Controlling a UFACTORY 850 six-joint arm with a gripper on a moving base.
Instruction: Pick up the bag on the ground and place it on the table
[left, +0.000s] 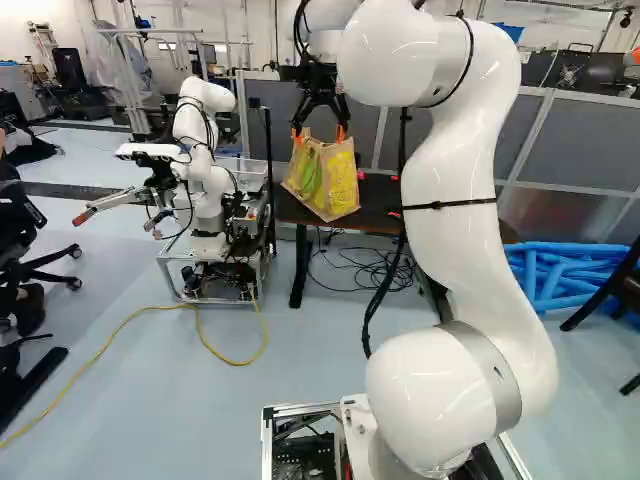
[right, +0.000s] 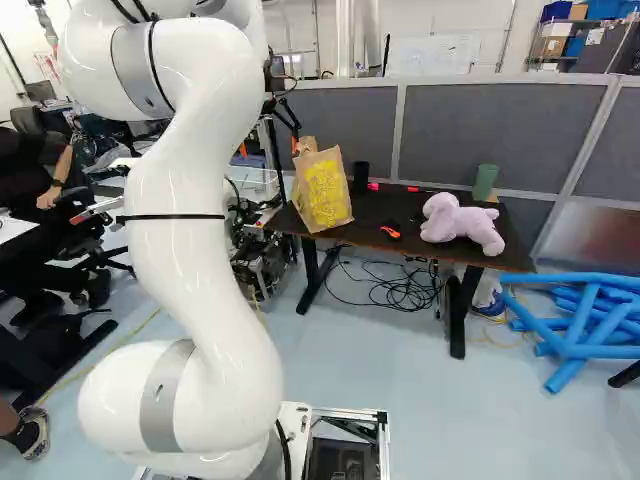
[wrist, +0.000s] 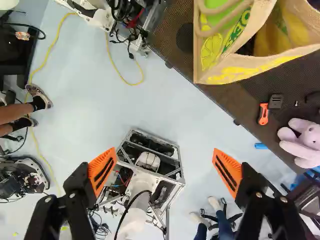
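Tool (wrist: 165, 159) wide open and empty, looks like a pickup coming up
Bag (right: 325, 190) seems to be standing near the edge of the worktop (right: 368, 215), so pickup looks still to come; probably moving the arm (left: 455, 190) to the bag next tbh.

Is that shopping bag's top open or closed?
Open: seen from above, the bag has its sides spread apart, showing yellow inside.
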